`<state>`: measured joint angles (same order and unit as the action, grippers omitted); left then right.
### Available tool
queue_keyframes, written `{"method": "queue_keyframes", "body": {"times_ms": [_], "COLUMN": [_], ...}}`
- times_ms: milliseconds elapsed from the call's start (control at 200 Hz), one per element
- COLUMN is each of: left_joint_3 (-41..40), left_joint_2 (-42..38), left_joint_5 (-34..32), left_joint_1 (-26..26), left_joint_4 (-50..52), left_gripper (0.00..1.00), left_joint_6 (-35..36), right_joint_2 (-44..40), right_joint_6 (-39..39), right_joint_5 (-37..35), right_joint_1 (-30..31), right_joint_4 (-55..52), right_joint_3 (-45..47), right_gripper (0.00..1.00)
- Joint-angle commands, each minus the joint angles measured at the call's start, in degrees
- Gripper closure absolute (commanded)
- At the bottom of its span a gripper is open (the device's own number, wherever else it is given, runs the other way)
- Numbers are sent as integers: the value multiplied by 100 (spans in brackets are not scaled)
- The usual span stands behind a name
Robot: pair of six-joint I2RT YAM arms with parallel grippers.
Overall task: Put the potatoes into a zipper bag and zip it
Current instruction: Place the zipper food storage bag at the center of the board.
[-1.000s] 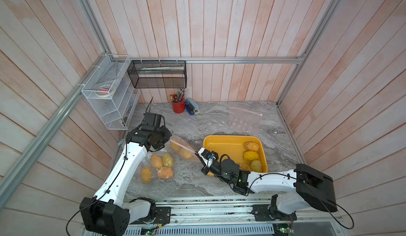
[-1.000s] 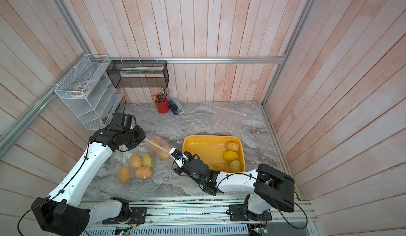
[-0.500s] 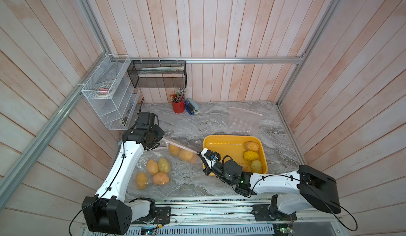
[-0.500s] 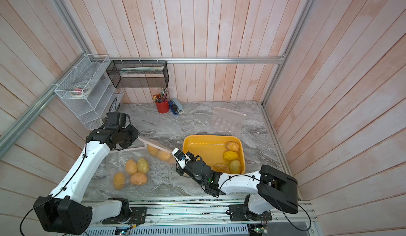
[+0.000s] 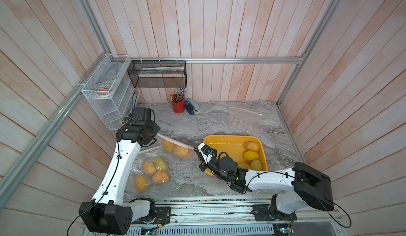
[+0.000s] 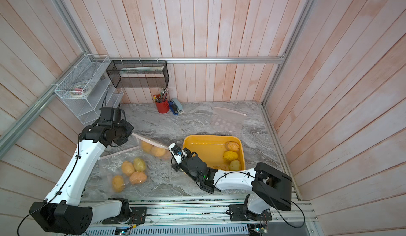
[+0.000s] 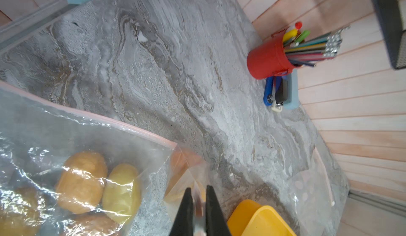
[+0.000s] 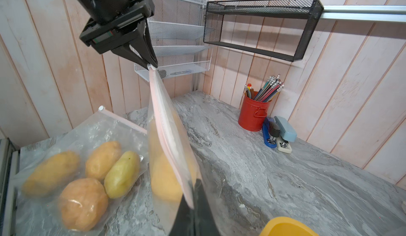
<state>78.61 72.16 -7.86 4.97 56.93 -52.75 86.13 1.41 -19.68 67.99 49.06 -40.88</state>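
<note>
Pink zipper strip [image 5: 174, 142] of a clear zipper bag [image 8: 173, 140] runs taut in the air between the two tools. The left tool [image 8: 151, 66] is clenched on the strip's end nearer the white wire shelf [image 5: 105, 105]. The right tool [image 5: 196, 149] is clenched on the opposite end, just beside the yellow tray [image 5: 230, 137]. At least three potatoes [image 5: 176, 150] hang inside this bag, which sags towards the grey marbled desk [image 5: 211, 122]; whether it touches the desk I cannot tell. Four more potatoes lie in a second bag [image 5: 137, 164], flat on the desk beside the left arm. At least three others sit along the tray's right side, partly hidden behind the right arm.
</note>
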Motion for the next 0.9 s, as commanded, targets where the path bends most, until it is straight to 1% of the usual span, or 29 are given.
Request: {"method": "queue_keyframes", "body": {"times_ms": [0, 90, 175, 245, 345, 490, 645, 795, 820, 895], "left_joint_3": [329, 505, 667, 797, 900, 1098, 1337, 1545, 1585, 1602], "left_joint_2": [273, 704, 1135, 1481, 1929, 2495, 3039, 3275, 3271, 3127], "left_joint_5": [-537, -510, -532, -541, -462, -442, -352, -308, -323, -477], "left_joint_1": [-84, -84, -84, -84, -84, -84, -84, -84, -84, -27], "left_joint_4": [69, 41, 29, 12, -66, 24, 92, 173, 209, 229], "left_gripper": [100, 100, 100, 100, 100, 100, 100, 100, 96, 75], "left_joint_6": [-174, -199, -235, -262, -230, -192, -103, 51, 61, 112], "right_joint_2": [202, 480, 820, 1103, 1482, 1757, 2125, 2376, 2395, 2451], "right_joint_6": [-859, -1312, -1596, -1736, -1795, -1858, -2024, -1936, -1922, -1878], "right_joint_5": [68, 564, 891, 1235, 1510, 1510, 1800, 1841, 1845, 1821], "right_joint_1": [-447, -887, -1234, -1507, -1787, -1984, -2157, -2178, -2177, -2192], "right_joint_4": [-473, -809, -1198, -1473, -1889, -2366, -2693, -2890, -2909, -3050], "right_joint_3": [-440, -819, -1226, -1510, -1940, -2314, -2608, -2831, -2849, -2948], "right_gripper": [100, 100, 100, 100, 100, 100, 100, 100, 100, 100]}}
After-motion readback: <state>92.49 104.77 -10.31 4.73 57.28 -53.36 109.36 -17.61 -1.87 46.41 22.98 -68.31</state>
